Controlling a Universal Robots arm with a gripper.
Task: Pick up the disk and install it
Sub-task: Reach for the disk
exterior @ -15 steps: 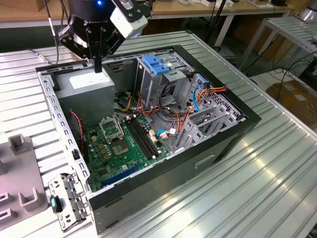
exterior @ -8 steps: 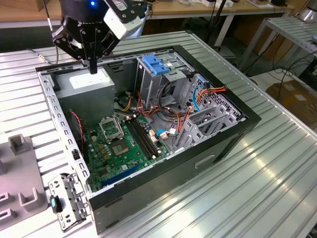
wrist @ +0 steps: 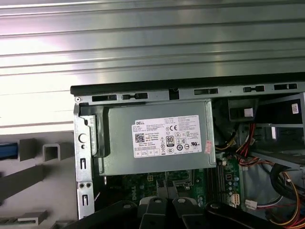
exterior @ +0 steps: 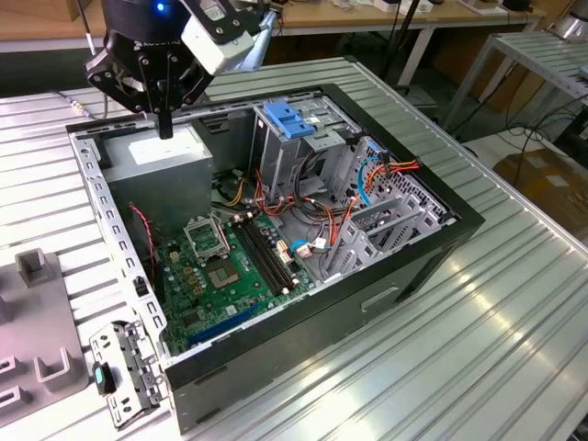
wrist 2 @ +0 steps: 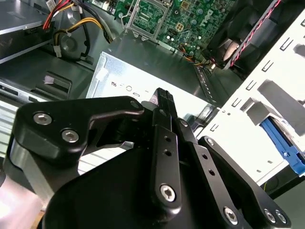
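Gripper [exterior: 165, 129] closed on nothing above the power supply [exterior: 170, 156]; probable disk [wrist: 6, 150], blue-edged, sits outside the case [wrist: 190, 85] in the grey fixture [wrist: 52, 191].

Open computer case [exterior: 404, 266] on table [exterior: 514, 349], power supply [exterior: 165, 161] in its far corner toward the exterior view's left, motherboard [exterior: 216, 276] in front of it, drive cage [exterior: 303, 147] to its right, hand [exterior: 165, 129] over power supply, fixture [exterior: 41, 322] left of case.
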